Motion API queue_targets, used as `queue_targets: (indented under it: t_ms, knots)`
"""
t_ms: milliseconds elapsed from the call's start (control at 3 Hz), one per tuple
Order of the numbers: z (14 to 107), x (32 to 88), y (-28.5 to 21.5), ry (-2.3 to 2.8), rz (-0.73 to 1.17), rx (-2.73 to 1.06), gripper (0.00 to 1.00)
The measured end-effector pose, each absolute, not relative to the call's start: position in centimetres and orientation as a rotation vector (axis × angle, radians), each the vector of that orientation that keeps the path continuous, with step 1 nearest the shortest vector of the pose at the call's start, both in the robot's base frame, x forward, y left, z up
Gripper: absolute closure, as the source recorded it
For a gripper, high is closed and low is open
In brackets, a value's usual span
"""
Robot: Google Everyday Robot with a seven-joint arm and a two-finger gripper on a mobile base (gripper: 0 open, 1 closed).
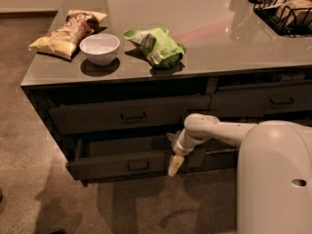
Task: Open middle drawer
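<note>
Glossy grey counter point(204, 18) on brown speckled floor point(29, 169), holding two snack bags, tan point(66, 33) and green point(156, 47), one white bowl point(99, 48), one wire basket point(285, 9); middle drawer point(105, 168) stands partly out under a shut drawer point(92, 116), gripper point(174, 164) at its front just right of the handle point(139, 166), jaws open.

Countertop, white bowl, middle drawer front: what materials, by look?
The countertop: grey, glossy, perhaps laminate or stone; it reflects light. The white bowl: glazed ceramic or plastic, smooth sheen. The middle drawer: dark matte front, painted wood or metal, hard to tell. The gripper hangs at the drawer's front.
</note>
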State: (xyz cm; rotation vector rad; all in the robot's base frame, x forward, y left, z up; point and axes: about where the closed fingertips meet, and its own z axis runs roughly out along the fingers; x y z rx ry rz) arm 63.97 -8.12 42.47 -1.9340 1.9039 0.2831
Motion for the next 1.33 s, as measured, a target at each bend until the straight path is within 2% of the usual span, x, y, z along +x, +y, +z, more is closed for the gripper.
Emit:
queue_targets:
  t_ms: [333,667,1333]
  knots:
    - [41.4,62.6,-9.4,1.981,0.289,-1.931,0.00]
    - [40.4,60.7,-10.5,2.059,0.322,-1.926,0.19]
    - [40.0,59.3,-10.9,2.105,0.376,-1.940,0.65]
